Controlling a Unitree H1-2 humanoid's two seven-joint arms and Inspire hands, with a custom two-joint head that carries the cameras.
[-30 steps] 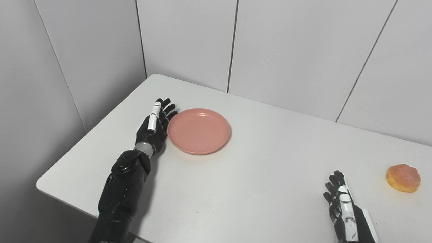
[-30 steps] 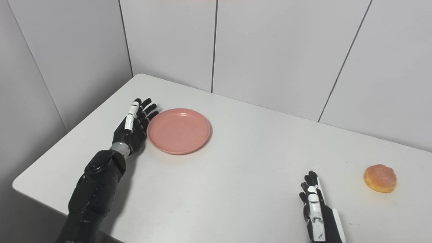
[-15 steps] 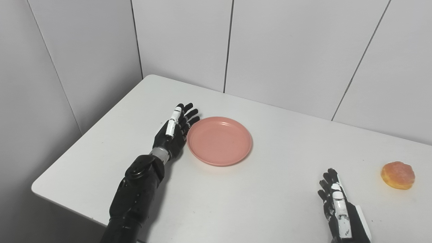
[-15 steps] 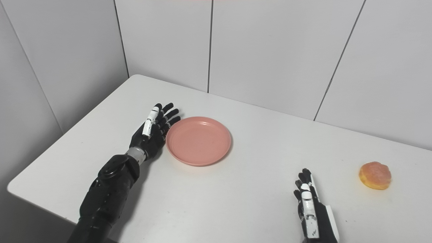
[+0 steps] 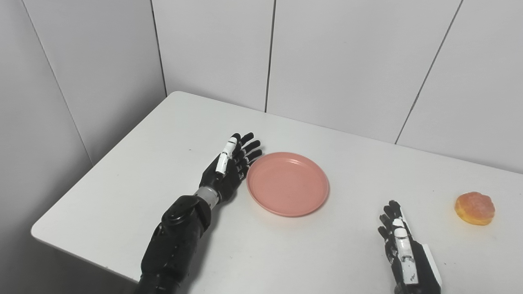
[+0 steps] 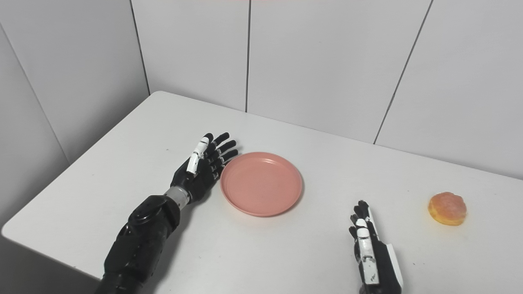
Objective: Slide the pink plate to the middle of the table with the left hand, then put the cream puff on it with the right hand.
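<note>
The pink plate (image 5: pixel 288 183) lies flat on the white table (image 5: pixel 122 183), left of the table's centre. My left hand (image 5: pixel 229 168) stands on edge with its fingers straight and apart, open, its palm against the plate's left rim. The cream puff (image 5: pixel 474 208), round and golden orange, sits alone near the right side. My right hand (image 5: pixel 401 249) rests open near the front edge, fingers pointing away from me, well left of the cream puff and holding nothing.
Grey wall panels (image 5: pixel 335 61) close off the table at the back and on the left. The table's front left corner (image 5: pixel 36 232) is rounded and drops off to the floor.
My left hand has pushed the pink plate to the right and a little toward me. The view has also shifted a bit. The right hand and cream puff stay put.
</note>
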